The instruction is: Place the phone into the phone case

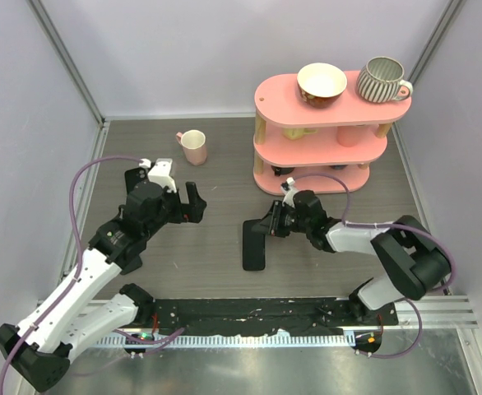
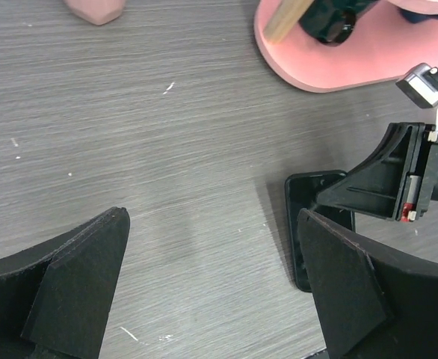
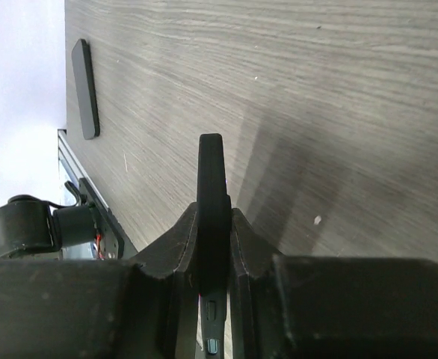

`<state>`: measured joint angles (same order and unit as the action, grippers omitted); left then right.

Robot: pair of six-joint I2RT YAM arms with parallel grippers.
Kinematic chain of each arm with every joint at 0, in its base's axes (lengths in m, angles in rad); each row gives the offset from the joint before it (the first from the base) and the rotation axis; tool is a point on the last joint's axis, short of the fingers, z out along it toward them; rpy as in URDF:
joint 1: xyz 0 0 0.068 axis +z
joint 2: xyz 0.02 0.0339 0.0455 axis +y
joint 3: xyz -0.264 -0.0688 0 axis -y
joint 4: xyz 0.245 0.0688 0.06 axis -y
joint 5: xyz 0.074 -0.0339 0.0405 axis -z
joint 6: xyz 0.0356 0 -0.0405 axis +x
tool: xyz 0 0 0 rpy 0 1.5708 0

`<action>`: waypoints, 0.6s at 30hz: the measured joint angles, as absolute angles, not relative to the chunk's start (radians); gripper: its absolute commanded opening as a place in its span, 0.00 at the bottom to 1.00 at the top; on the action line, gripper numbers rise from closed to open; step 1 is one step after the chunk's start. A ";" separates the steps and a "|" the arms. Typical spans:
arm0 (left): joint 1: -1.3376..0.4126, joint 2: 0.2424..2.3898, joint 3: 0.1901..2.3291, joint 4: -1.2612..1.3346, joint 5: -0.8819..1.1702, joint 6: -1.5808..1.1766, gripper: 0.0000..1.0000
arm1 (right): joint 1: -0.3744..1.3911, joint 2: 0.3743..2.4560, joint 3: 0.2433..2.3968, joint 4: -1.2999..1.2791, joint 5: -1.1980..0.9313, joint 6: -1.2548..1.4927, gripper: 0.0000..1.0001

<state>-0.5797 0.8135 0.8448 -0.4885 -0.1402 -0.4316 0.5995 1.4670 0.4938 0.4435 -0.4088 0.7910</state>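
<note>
Right wrist: right gripper (image 3: 215, 215) holding phone (image 3: 211, 164) about flat, case (image 3: 84, 86) flat on table (image 3: 316, 112), apart. Left gripper (image 2: 211, 217) gaping, empty. Nothing inserted yet.

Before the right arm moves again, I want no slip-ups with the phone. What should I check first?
1. Phone firmly held: ok, the right gripper is shut on it, holding it about flat.
2. Case lying flat on the table: ok.
3. Case open side facing up: cannot tell.
4. Left gripper out of the way: ok, open, empty and off to the side of the case.
5. Phone turned flat and lined up over the case: not ok, it is about flat but sits apart from the case in the right wrist view.
</note>
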 measured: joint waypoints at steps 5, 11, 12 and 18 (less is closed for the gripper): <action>-0.580 0.822 0.844 -0.521 -0.192 -0.428 1.00 | 0.554 1.527 0.505 0.472 -0.443 0.820 0.22; -0.580 0.857 0.844 -0.551 -0.210 -0.429 1.00 | 0.537 1.550 0.506 0.459 -0.419 0.810 0.29; -0.580 0.861 0.844 -0.553 -0.211 -0.429 1.00 | 0.535 1.555 0.508 0.452 -0.414 0.806 0.29; -0.580 0.866 0.844 -0.564 -0.239 -0.432 1.00 | 0.519 1.584 0.537 0.393 -0.411 0.787 0.36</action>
